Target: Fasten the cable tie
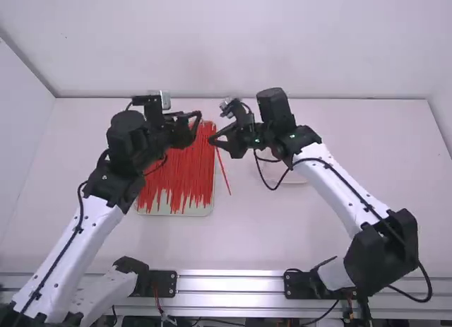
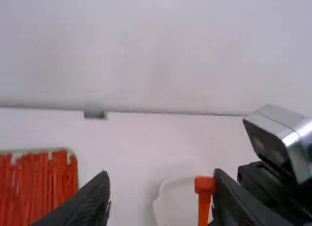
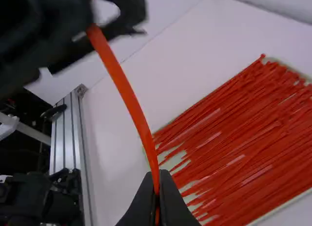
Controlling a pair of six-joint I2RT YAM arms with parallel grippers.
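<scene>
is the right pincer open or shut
Shut: the right pincer is closed tight around the red cable tie, with no gap visible.

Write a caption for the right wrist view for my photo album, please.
Right gripper pinches a single red cable tie that curves upward, beside a pile of spare ties.

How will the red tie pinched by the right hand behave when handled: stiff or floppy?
Probably springy, not limp: the tie rises in a smooth curve from the right hand. Likely light, since a narrow fingertip pinch carries it. Possibly slippery, as its strip looks smooth.
</scene>
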